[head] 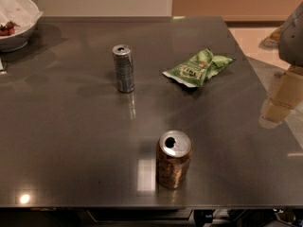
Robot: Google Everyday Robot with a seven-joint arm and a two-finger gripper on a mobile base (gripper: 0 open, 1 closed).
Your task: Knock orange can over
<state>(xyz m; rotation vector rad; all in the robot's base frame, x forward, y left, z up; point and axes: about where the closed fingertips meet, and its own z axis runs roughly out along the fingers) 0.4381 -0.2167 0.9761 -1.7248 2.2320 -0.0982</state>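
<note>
Two cans, one bag, one bowl on a smooth, grey, metallic table (61, 126) with soft glare. Lower centre: the orange can (173, 161), upright, with a coppery patterned body and a silver top with an open tab hole; print unreadable. Upper centre-left: slim silver-grey can (123, 68), upright. Right of it: crumpled green snack bag (199, 68), lettering too blurred to read. Upper left corner: white bowl (16, 30) with red bits. Upper right edge: pale grey gripper (294, 34), cropped, well apart from the orange can; spread wide open.
</note>
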